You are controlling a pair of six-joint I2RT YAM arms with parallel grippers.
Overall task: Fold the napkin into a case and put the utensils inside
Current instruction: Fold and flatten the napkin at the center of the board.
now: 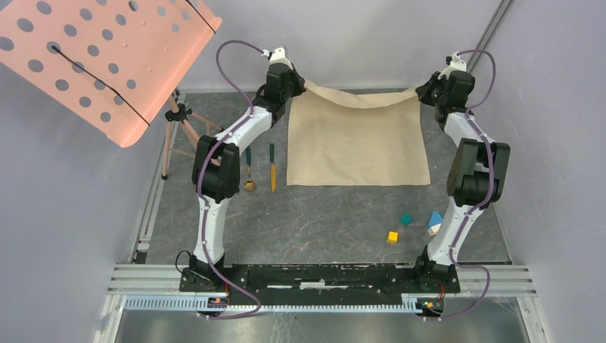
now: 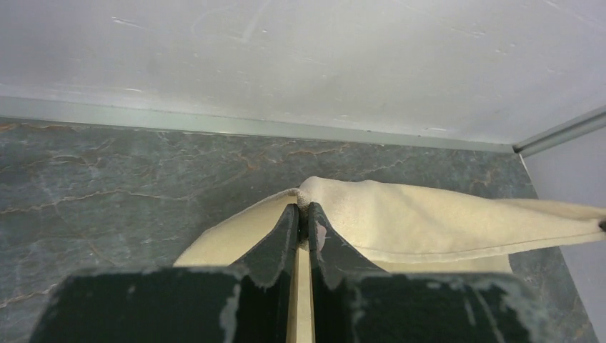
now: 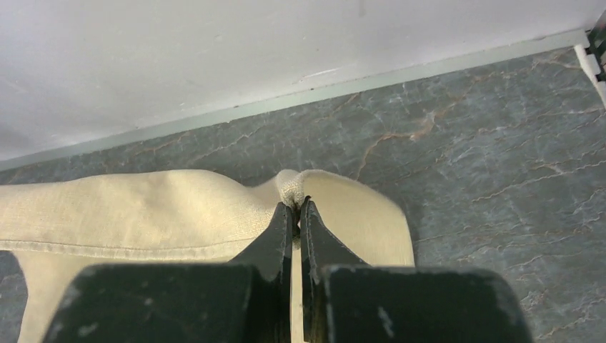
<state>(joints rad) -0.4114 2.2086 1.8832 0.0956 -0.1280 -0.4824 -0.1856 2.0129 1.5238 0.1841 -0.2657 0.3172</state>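
Marbled table bore the napkin, far edge raised. Our left jaws and right jaws each pinched a far corner; we judged it limp, light, best held by corners.

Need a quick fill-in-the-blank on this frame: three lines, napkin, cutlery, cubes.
1. The left gripper and right gripper each pinch a far ____ of the napkin.
2. The spoon and knife lie flat, off the napkin, on its ____ side.
3. The yellow cube lies on the ____ half of the table.

Missing words: corner; left; right
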